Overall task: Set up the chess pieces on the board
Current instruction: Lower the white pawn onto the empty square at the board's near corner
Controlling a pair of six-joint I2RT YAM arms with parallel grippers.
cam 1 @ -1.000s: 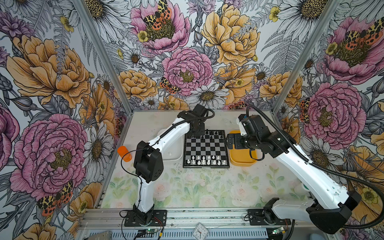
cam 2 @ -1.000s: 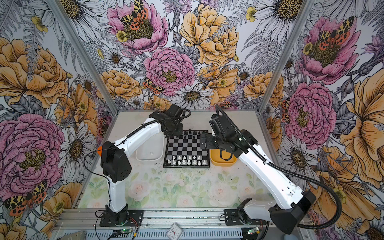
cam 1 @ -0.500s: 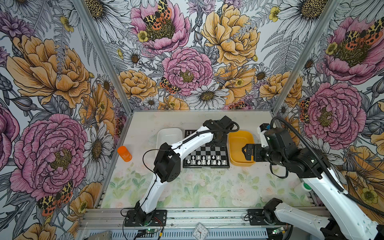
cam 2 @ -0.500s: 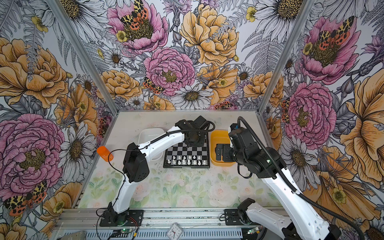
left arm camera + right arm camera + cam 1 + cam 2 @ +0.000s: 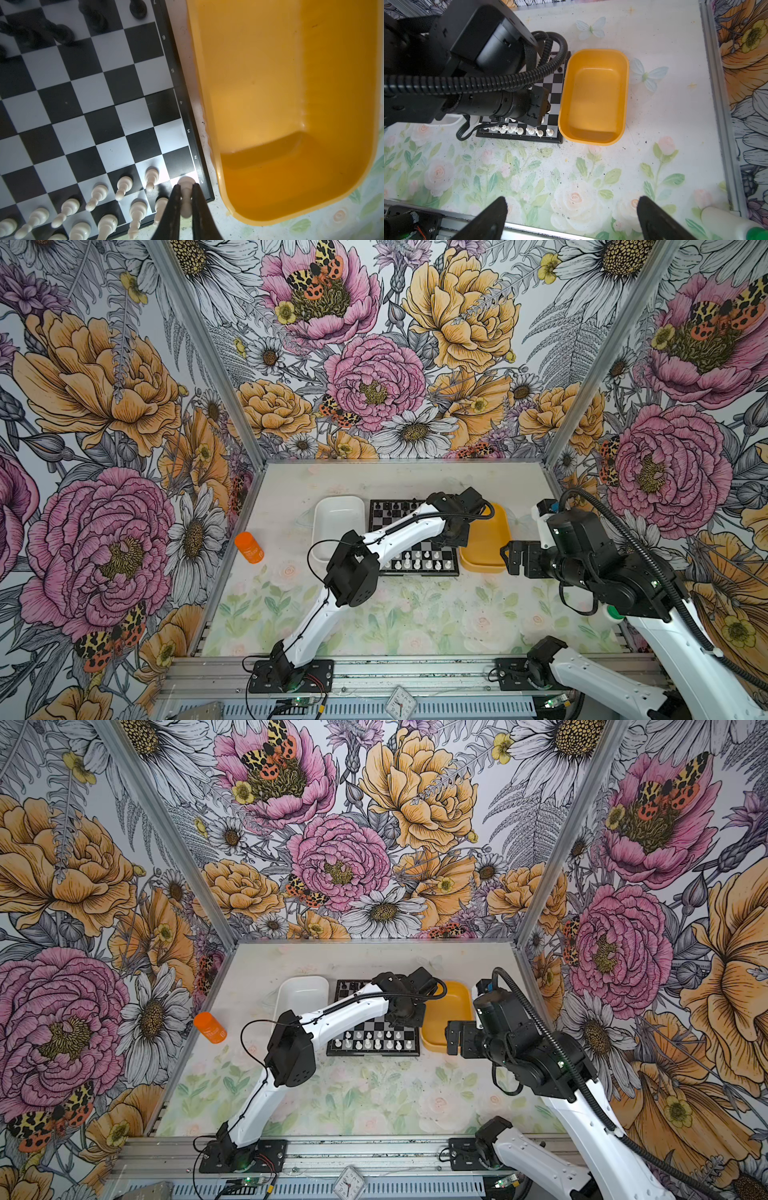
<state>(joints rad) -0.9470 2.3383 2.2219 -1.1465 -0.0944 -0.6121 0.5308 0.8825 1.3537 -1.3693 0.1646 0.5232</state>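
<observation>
My left jaws pinch a white piece (image 5: 185,182), its long axis along them, base over the corner square of the board (image 5: 190,133) beside the yellow tray (image 5: 270,83); contact I cannot tell. Straight down should seat it; the right jaws hang spread, well apart.

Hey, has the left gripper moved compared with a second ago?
Yes. In a top view, the left gripper has swung from the board's far edge to its near corner beside the yellow tray, shut on a white chess piece.
</observation>
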